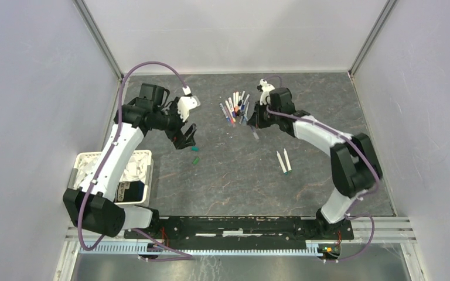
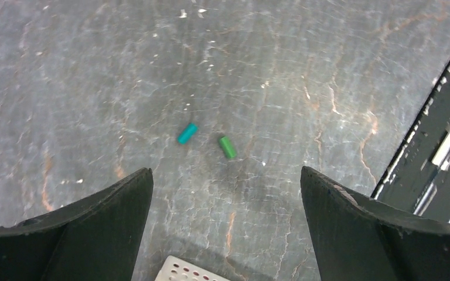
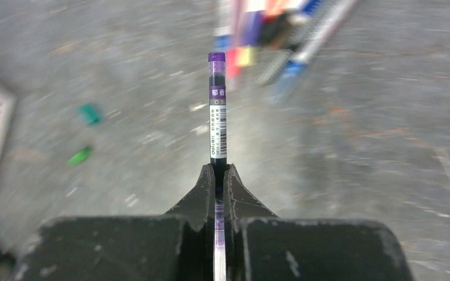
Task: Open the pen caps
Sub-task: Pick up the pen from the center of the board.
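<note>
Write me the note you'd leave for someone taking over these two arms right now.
Left gripper: open, empty, hovering above a teal cap and a green cap, both loose on the table.
Right gripper: shut on a purple pen, near the pile of pens at the back.
Done: two caps off; two pens lie apart by the right arm, likely theirs.
Left: the held pen, then the pile.

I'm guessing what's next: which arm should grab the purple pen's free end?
Probably the left: the left gripper is open and empty, while the right gripper is shut on the purple pen.
</note>
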{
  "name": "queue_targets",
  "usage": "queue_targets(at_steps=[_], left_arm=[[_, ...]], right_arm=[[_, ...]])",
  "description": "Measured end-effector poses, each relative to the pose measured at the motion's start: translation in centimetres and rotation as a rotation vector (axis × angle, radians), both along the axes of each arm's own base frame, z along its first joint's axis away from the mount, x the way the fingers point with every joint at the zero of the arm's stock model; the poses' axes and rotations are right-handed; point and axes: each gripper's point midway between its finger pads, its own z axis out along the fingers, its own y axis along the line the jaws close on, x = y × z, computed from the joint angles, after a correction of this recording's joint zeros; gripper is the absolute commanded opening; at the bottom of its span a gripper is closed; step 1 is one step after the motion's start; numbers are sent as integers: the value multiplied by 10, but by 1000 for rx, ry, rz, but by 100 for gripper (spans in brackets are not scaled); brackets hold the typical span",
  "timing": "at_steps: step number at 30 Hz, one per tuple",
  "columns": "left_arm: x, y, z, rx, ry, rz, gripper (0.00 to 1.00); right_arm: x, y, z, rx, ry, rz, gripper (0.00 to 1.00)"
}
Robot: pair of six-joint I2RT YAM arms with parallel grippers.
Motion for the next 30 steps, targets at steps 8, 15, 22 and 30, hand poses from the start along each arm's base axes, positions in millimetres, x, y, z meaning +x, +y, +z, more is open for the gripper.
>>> queue_targets(at_steps=[8,15,22,30], left_arm=[[-25,-13,-6,-47,-11,-162,100],[-39,-32,2,-160,15,-235,100],[-63,-52,20,-361,101,-202,100],[-62,-69,60,-539,92,-150,100]], right_arm=[[-105,56,73,292,-83,423,0],[-152,83,101,433,-141,475,0],[-165,97,175,675,-389,241,0],[-184,116,218,801,-492,65,0]])
